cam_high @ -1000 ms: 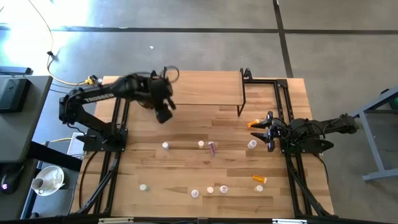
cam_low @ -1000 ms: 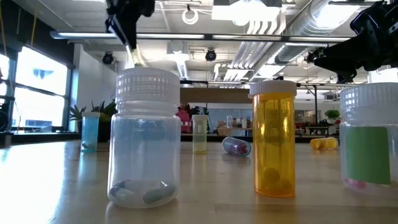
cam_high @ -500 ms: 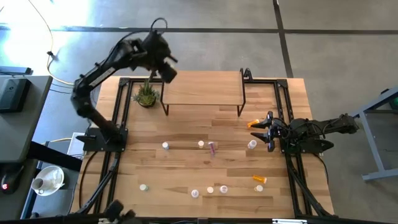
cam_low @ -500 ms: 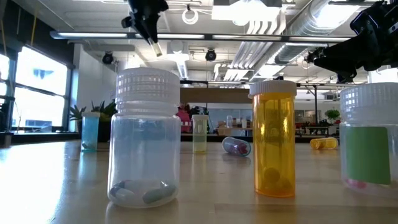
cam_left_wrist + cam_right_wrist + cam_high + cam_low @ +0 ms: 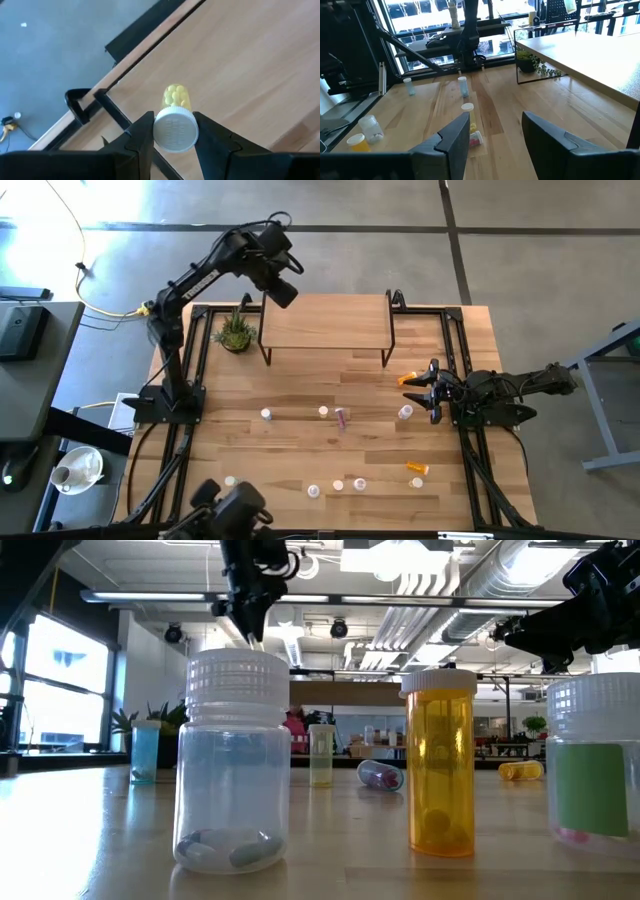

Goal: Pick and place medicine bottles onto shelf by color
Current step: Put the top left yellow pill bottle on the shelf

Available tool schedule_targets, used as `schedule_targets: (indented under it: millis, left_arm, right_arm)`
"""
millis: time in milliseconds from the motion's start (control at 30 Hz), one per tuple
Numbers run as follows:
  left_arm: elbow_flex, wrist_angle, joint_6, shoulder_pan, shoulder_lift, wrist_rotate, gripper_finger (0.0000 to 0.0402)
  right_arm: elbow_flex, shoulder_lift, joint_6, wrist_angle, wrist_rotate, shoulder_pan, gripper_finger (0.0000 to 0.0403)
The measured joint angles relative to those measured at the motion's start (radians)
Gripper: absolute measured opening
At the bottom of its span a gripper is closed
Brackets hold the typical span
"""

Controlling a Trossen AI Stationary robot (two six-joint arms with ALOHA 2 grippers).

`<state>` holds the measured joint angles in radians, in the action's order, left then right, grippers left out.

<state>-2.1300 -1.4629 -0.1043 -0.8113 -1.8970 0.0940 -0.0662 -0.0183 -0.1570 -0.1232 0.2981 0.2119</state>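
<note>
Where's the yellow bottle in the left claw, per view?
High: hidden under the left claw, at the shelf's far-left corner.
Low: tip below the claw, top centre.
Left wrist: centre, cap toward camera.
Right wrist: far, top right.
Shared landmark: the shelf.

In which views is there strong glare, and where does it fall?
High view: the floor's upper left corner is washed out white; low view: bright ceiling lights and the window; right wrist view: the shelf top is nearly bleached by light.
</note>
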Motion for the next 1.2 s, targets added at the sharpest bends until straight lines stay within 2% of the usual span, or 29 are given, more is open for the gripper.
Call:
schedule_targets:
  millis: [533, 1200]
  left_arm:
    - [0.0, -0.043, -0.019, 0.007, -0.119, 0.026, 0.0113]
    - [0.021, -0.056, -0.072, 0.042, -0.12, 0.102, 0.0113]
  right_arm:
    - [0.0, 0.0, 0.0, 0.0, 0.0, 0.0, 0.0172]
    - [0.0, 0.0, 0.0, 0.0, 0.0, 0.0, 0.0172]
